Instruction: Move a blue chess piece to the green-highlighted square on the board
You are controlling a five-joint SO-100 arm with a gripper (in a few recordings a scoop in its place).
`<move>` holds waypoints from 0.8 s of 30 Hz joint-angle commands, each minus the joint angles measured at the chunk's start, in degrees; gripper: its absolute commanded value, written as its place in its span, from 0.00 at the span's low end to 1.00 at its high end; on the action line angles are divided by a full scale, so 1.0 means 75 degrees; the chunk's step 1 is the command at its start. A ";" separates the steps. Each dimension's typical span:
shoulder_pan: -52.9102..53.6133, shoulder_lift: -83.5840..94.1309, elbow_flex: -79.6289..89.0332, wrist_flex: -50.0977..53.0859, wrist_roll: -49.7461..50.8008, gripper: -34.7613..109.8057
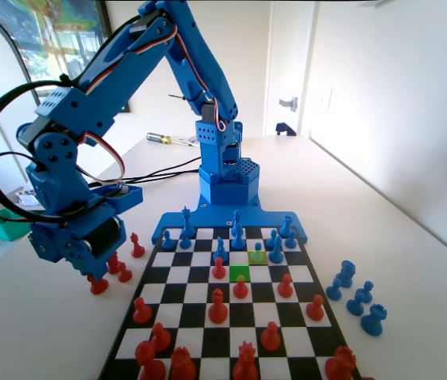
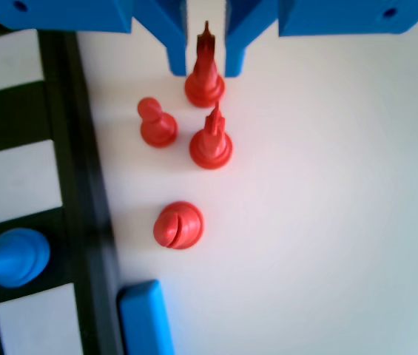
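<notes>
The blue chess piece (image 1: 257, 248), a small round-headed pawn, stands on the yellowish-green square near the far end of the board (image 1: 195, 275). One row nearer lies the green-highlighted square (image 1: 240, 273), bare, with a red pawn (image 1: 240, 286) just in front of it. My gripper (image 1: 92, 269) hangs low over the table left of the board, far from the blue pawn. In the wrist view the gripper (image 2: 206, 70) straddles a red spiky-topped piece (image 2: 205, 83) standing on the table. A thin gap shows on each side of the piece, so the gripper is open.
Off the board by the gripper stand a red pawn (image 2: 156, 124), a second spiky red piece (image 2: 211, 144) and a round red piece (image 2: 178, 225). The board's dark edge (image 2: 90, 185) runs close beside them. Several blue pieces (image 1: 354, 297) sit on the table right of the board.
</notes>
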 commanded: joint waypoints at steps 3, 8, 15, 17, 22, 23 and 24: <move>0.0141 0.0598 -0.0094 0.0680 -0.0469 0.32; 0.0129 0.1312 -0.0422 0.2180 -0.0961 0.31; -0.0410 0.2520 -0.1008 0.4160 -0.0762 0.31; -0.0645 0.2789 -0.1254 0.4676 -0.0703 0.31; -0.1559 0.3551 -0.1137 0.5051 0.0059 0.30; -0.1781 0.3738 -0.0949 0.4957 0.0293 0.30; -0.2004 0.3937 -0.0738 0.4852 0.0516 0.30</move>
